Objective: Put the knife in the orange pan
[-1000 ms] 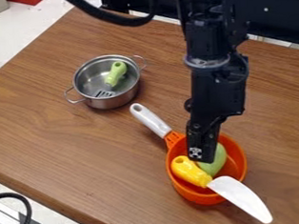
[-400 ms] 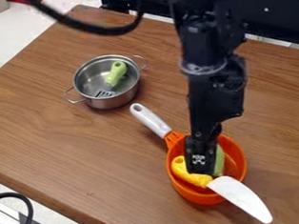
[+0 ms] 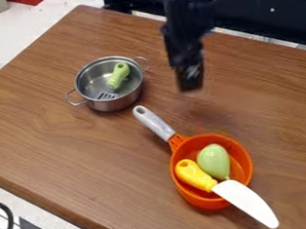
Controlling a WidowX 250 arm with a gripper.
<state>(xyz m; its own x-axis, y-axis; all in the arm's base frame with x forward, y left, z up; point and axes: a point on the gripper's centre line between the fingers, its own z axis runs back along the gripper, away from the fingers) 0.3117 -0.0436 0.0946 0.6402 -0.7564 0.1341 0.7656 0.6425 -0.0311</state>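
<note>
while the tool (image 3: 190, 80) hangs over the table (image 3: 52, 127), to the right of the pot (image 3: 109, 104) and farther back than the pan (image 3: 199, 201), we see it only as a dark blur, so we cannot tell whether it is spread or pressed together. we find the knife (image 3: 193, 175) lying apart from it, with its yellow handle inside the orange pan and its white blade crossing the rim, the tip sticking out past the pan toward the lower right of our view. just beside the yellow handle, also in the pan, we have a pale green toy (image 3: 214, 160), its narrow end toward the blade. the pan's grey handle (image 3: 153, 122) points to the upper left, its end near the pot. we count 2 loop handles on that steel pot, and in it we see a slotted utensil (image 3: 119, 75), its green handle up and its slotted head down near the front wall.
</note>
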